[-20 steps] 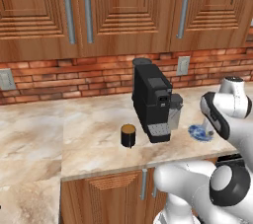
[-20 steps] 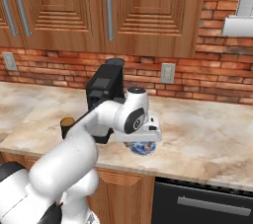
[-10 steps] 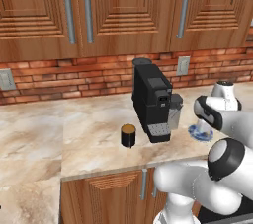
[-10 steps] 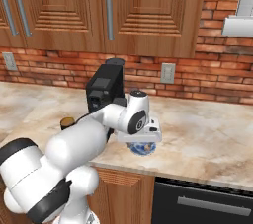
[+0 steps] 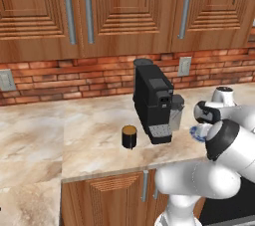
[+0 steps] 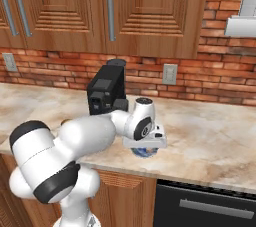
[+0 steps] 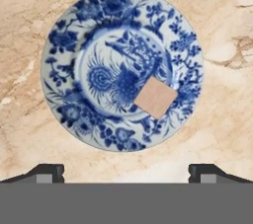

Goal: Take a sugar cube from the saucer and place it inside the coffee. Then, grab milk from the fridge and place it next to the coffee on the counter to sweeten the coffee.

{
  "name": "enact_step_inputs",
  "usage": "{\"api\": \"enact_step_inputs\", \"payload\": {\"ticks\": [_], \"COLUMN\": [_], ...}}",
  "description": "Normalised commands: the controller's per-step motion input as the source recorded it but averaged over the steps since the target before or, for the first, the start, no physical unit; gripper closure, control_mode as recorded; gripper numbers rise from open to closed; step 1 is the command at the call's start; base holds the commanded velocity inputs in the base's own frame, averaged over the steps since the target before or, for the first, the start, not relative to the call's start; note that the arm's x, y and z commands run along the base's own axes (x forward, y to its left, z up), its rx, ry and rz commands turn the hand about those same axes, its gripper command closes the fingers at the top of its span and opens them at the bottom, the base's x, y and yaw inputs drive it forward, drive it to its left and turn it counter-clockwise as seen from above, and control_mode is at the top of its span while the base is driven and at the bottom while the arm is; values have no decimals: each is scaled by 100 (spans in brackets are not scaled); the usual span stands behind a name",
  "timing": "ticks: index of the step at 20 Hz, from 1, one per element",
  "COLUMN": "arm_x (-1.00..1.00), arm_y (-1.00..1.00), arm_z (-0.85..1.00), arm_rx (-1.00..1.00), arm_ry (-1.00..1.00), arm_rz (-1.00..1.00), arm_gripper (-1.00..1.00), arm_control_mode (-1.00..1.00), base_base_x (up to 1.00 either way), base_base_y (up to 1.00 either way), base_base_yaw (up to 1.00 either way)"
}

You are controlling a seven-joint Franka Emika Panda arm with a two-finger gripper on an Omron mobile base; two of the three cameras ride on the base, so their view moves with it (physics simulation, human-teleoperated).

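Most of the saucer (image 5: 195, 132) was hidden behind the arm in the left base view; a blue sliver was seen right of the coffee machine (image 5: 152, 101). In the right base view the saucer (image 6: 145, 151) was largely covered by the hand above it, and the coffee (image 6: 65, 121), left of the machine, was reduced to a speck behind the arm. The gripper's fingertips (image 7: 48, 172) were cut off below the saucer in the hand view.

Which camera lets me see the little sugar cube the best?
The hand view. It looks straight down on the sugar cube, a tan square lying on the blue-patterned saucer. In the left and right base views just an edge of the saucer peeks out past the robot's arm, and I can't make out the cube.
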Motion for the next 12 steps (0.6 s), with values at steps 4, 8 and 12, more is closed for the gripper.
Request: {"api": "enact_step_inputs", "payload": {"ticks": [4,8,12], "arm_x": [0,13,26], "arm_y": [-11,-1,0], "arm_z": [-18,-7,0], "arm_rx": [0,0,0], "arm_ry": [0,-2,0], "arm_rz": [0,0,0], "arm_gripper": [-100,-100,-100], "arm_control_mode": [-100,-100,-100], "base_base_x": [0,0,0], "base_base_y": [0,0,0], "base_base_yaw": [0,0,0]}}
